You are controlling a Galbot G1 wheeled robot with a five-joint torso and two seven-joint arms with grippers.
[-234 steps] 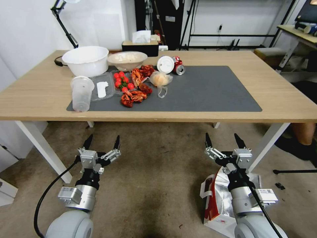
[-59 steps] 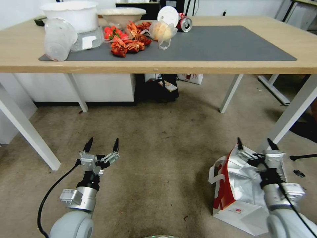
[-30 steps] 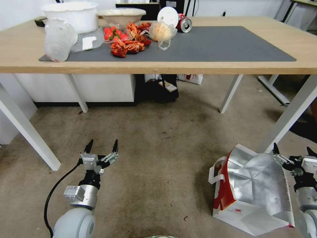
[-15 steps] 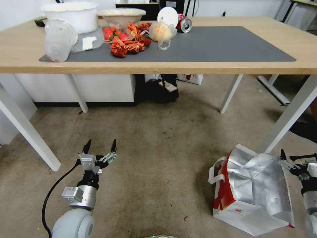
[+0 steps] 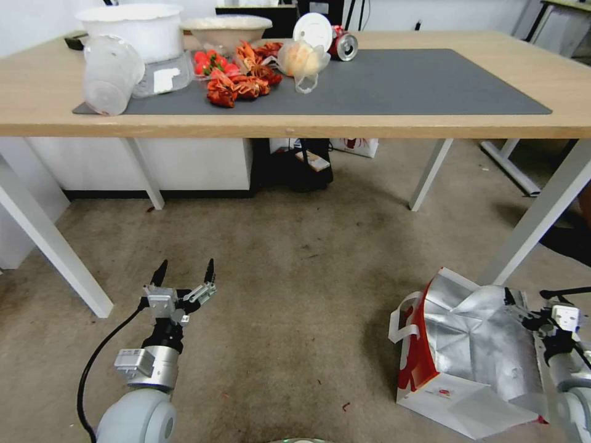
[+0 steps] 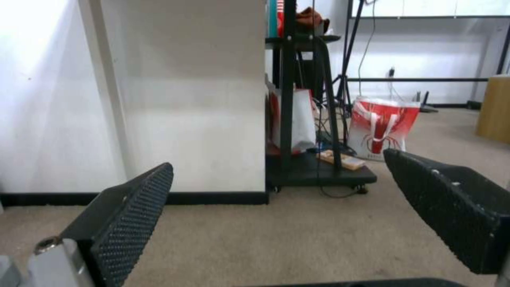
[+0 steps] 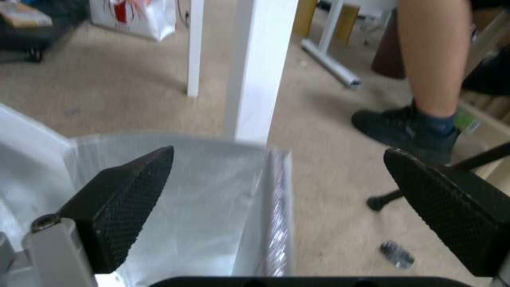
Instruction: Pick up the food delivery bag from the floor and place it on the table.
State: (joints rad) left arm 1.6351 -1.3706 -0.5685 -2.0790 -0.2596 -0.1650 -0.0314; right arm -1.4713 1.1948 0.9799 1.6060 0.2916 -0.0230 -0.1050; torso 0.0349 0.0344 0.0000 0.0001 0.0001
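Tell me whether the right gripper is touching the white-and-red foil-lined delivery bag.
Cannot tell. In the right wrist view the open right gripper straddles the bag's foil edge, contact unclear.

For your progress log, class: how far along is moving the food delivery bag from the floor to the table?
Nothing is finished: the food delivery bag sits on the floor. In hand: the right claw, open, hovers at the bag's far foil edge, one finger over the lining. The left claw waits open above the floor. Gripping, lifting and setting it on the table remain.

The stained floor (image 5: pixel 295 295) carries the delivery bag (image 5: pixel 468 351) beside a white leg of the desk (image 5: pixel 381 126), whose grey mat (image 5: pixel 400 80) holds bowls, a cup, food and a can.
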